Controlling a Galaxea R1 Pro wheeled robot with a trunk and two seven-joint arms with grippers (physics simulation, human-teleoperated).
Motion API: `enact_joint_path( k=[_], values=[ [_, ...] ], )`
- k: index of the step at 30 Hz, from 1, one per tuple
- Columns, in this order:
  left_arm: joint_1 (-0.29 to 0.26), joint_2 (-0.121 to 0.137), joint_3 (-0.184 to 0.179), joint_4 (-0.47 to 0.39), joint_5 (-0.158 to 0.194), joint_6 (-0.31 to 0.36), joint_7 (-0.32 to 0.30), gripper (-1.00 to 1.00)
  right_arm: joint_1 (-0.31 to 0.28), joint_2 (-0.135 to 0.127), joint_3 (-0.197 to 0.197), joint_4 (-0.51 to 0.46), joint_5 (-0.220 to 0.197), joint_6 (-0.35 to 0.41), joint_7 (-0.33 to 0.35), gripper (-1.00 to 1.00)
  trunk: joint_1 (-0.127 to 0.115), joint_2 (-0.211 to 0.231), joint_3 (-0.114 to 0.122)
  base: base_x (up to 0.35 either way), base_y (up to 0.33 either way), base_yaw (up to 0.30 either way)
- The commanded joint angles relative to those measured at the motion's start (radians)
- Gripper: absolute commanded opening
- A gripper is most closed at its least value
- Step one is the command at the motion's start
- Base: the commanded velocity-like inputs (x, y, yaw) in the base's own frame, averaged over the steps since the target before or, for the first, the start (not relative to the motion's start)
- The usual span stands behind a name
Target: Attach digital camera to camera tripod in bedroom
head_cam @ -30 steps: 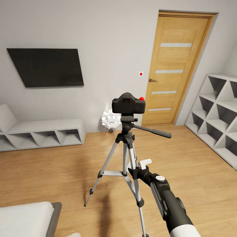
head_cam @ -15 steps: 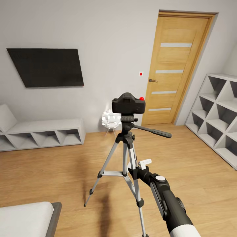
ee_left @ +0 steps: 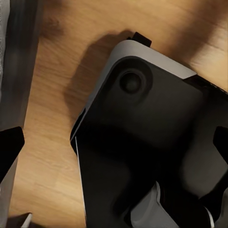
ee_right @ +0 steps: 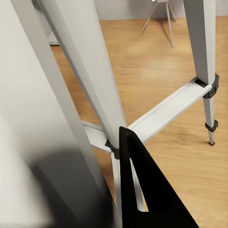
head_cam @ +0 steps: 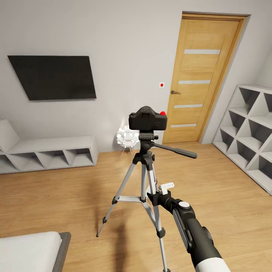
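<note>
The digital camera (head_cam: 147, 118), judged rigid and light, is seated on the camera tripod (head_cam: 145, 177); right gripper (head_cam: 163, 190) at six o'clock, its opening cannot be told.

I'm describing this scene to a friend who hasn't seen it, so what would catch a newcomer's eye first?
A small black boxy camera with a bright red button sits on top of a tall silver-legged tripod with a black head, mid-room on the light wood floor. Behind it are a wooden door on the right and a black wall-mounted TV on the left. The right arm's end effector hangs low beside the tripod's legs.
</note>
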Motion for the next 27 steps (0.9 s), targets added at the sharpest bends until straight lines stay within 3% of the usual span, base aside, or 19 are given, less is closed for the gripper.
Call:
enact_joint_path(
  k=[1,2,3,22,27],
  values=[
    [0.0,0.0,-0.009,-0.001,0.006,0.004,0.004,1.0,0.0,0.0,-0.003,0.0,0.025,0.003,0.007,-1.0,0.001,-0.002,-0.002,0.0,0.0,0.0],
    [0.0,0.0,-0.009,-0.001,0.006,0.004,0.004,1.0,0.0,0.0,-0.003,0.0,0.025,0.003,0.007,-1.0,0.001,-0.002,-0.002,0.0,0.0,0.0],
    [0.0,0.0,-0.009,-0.001,0.006,0.005,0.004,1.0,0.0,0.0,-0.003,0.0,0.025,0.003,0.007,1.0,0.001,-0.002,-0.002,0.0,0.0,0.0],
    [0.0,-0.014,-0.009,-0.001,0.009,0.004,0.004,1.0,0.0,-0.002,-0.002,-0.001,0.03,0.011,0.017,1.0,0.001,-0.002,-0.002,0.0,0.0,0.0],
    [0.0,-0.021,-0.009,-0.001,0.008,0.003,0.004,1.0,0.0,-0.033,0.0,-0.002,0.032,0.013,0.022,1.0,0.001,-0.002,-0.002,-0.156,0.0,0.0]
  ],
)
